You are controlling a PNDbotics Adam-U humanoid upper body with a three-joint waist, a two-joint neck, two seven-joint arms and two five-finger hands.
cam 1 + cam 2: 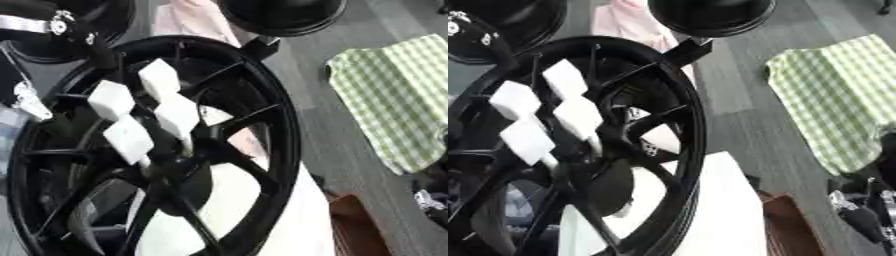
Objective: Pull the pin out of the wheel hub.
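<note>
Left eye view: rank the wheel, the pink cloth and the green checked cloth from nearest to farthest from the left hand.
1. Wheel, centre-left, around the left hand.
2. Pink cloth, top, beyond the wheel.
3. Green checked cloth, far right.
</note>
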